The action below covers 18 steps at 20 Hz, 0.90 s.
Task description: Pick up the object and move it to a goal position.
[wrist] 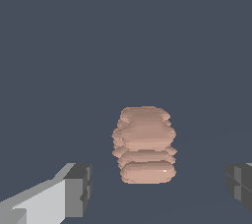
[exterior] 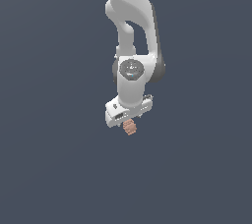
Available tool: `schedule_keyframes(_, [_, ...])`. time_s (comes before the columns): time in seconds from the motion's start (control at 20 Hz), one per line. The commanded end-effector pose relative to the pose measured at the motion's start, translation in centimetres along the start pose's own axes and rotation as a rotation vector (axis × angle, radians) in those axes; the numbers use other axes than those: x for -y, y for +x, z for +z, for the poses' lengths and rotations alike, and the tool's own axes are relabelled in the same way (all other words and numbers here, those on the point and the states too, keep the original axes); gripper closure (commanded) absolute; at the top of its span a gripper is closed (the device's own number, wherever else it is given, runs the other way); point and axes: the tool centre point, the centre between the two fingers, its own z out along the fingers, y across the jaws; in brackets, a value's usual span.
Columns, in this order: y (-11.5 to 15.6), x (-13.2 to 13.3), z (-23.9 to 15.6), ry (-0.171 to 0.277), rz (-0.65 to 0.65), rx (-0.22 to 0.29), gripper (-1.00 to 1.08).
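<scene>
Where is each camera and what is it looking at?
Exterior view: a camera off the arm, spot unknown, faces the white arm; its gripper hangs just over the pinkish-brown block.
Wrist view: a camera on the wrist looks past the gripper at the block; of the robot only the two dark fingertips show, spread wide either side, not touching it.
Shared: both show the gripper, the block and the plain grey ground.
</scene>
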Motion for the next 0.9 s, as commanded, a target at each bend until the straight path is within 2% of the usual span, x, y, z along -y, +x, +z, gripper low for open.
schedule_keyframes(0.0, [0.1, 0.1, 0.3, 0.002, -0.020, -0.001, -0.92])
schedule_keyframes(0.4, [0.1, 0.2, 1.0, 0.002, -0.023, -0.001, -0.92])
schedule_keyframes(0.85, [0.1, 0.3, 5.1, 0.003, -0.027, -0.001, -0.92])
